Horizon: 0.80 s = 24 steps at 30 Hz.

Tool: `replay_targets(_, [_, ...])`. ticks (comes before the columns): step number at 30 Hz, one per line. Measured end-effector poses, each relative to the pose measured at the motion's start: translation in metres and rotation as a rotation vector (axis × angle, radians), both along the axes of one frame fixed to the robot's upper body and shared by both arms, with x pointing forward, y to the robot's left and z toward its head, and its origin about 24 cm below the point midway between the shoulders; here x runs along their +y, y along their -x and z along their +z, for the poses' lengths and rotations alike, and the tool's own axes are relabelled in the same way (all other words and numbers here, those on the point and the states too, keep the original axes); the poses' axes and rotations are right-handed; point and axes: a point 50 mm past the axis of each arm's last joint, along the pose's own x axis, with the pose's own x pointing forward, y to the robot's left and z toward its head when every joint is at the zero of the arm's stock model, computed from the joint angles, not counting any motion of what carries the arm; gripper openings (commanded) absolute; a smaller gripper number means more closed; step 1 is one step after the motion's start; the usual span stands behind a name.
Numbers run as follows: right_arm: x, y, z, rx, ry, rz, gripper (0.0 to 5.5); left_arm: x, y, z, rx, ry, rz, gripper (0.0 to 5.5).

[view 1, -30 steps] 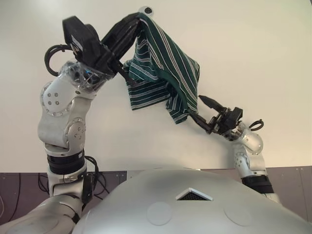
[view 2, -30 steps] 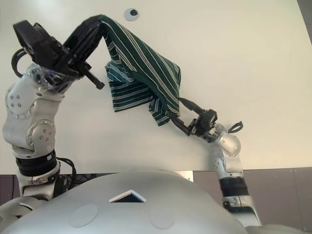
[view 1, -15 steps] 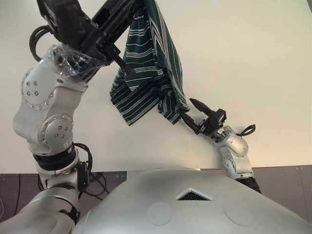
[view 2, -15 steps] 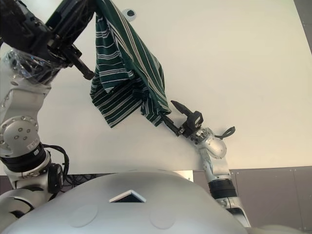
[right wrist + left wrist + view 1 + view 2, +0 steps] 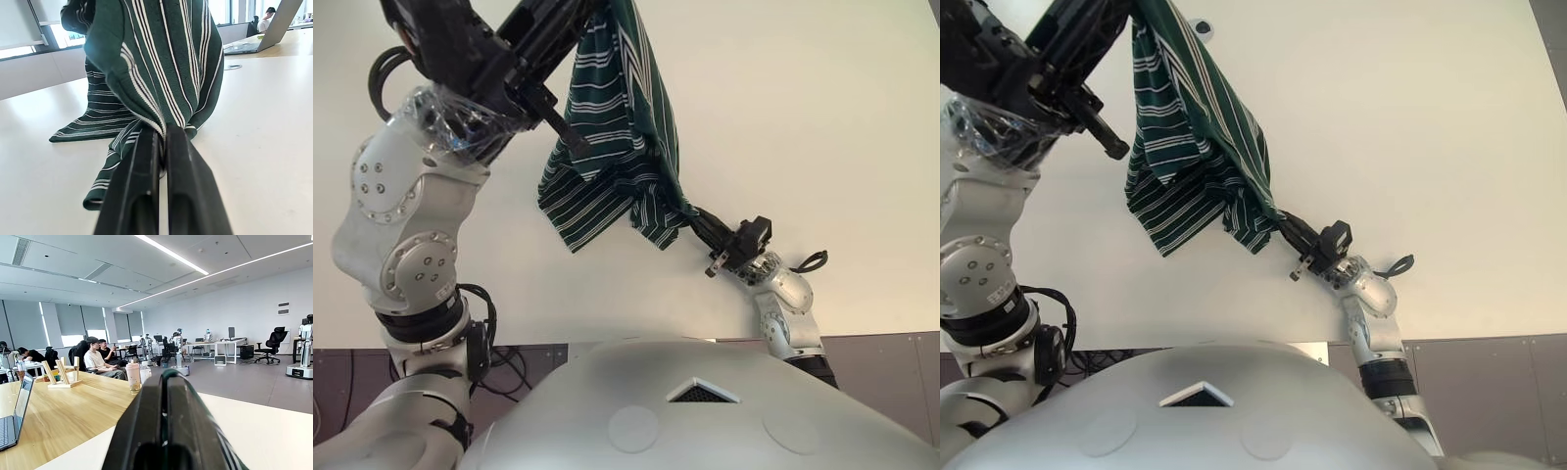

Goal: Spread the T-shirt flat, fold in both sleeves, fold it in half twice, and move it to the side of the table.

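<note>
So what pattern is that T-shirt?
The T-shirt is dark green with white stripes; clearest in right wrist view.

Holds the silver, black-jointed left arm (image 5: 406, 196) high, elbow bent, forearm slanting up and inward, the wrist (image 5: 450, 113) under a clear wrap. Pinches the top of the dark green, white-striped T-shirt (image 5: 617, 127) in the black two-finger left gripper (image 5: 582, 12) (fingers pressed parallel, tips at the head view's upper edge). Holds the silver right arm (image 5: 785, 294) low and extended forward, forearm angled inward. Clamps the black two-finger right gripper (image 5: 695, 217) on the T-shirt's lower edge, fingers (image 5: 142, 186) tight together.
</note>
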Motion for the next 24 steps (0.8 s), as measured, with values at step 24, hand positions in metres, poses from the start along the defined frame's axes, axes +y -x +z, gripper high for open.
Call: replay_targets(24, [-0.015,-0.237,0.201,-0.662,0.588,-0.157,0.02,0.094,-0.127,0.023,-0.832,-1.531,0.206,0.0])
